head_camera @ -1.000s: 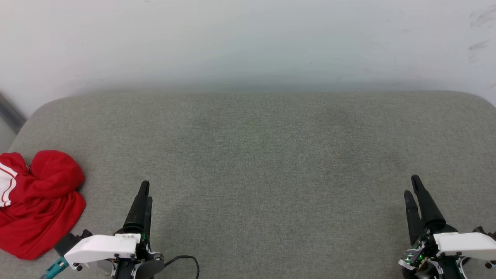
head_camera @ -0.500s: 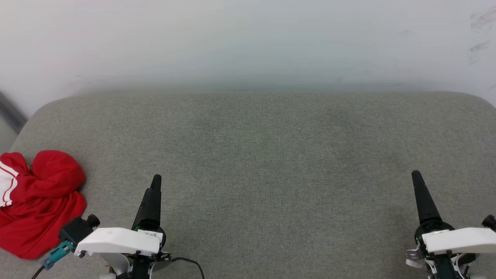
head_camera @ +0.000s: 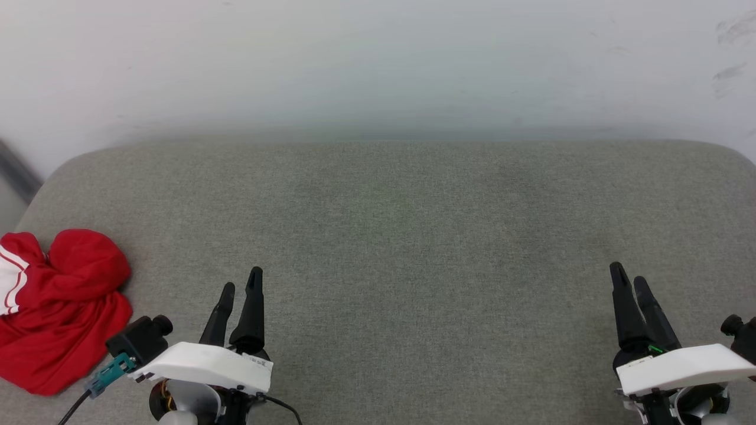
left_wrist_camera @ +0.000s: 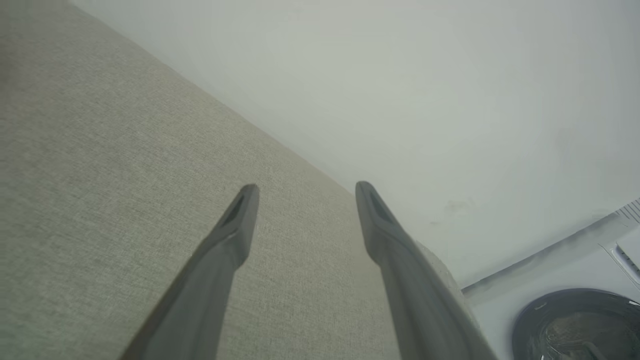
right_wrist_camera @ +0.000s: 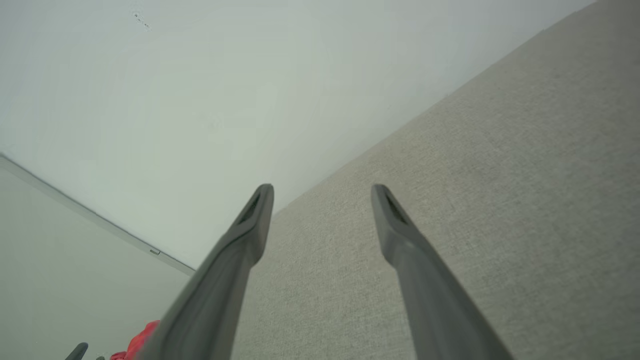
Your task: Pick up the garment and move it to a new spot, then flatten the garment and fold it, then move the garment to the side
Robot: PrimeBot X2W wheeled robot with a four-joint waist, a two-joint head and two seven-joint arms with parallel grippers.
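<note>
The garment [head_camera: 62, 310], red with a white striped sleeve, lies crumpled at the near left corner of the grey cushion [head_camera: 390, 224]. A sliver of the garment [right_wrist_camera: 142, 340] also shows at the bottom left of the right wrist view. My left gripper [head_camera: 241, 280] hovers over the cushion to the right of the garment, open and empty; in the left wrist view the left gripper [left_wrist_camera: 306, 189] has its fingers spread over bare fabric. My right gripper [head_camera: 626, 276] is at the near right, open and empty, and in its wrist view the right gripper [right_wrist_camera: 322, 189] points across the cushion.
A pale wall [head_camera: 378, 65] runs behind the cushion. The cushion's rounded left edge [head_camera: 41, 183] drops off just beyond the garment. A dark round appliance door [left_wrist_camera: 575, 325] shows past the cushion's end in the left wrist view.
Both wrists have rolled, so each gripper now shows its two fingers side by side. The left gripper has shifted slightly right. The garment has not moved.
</note>
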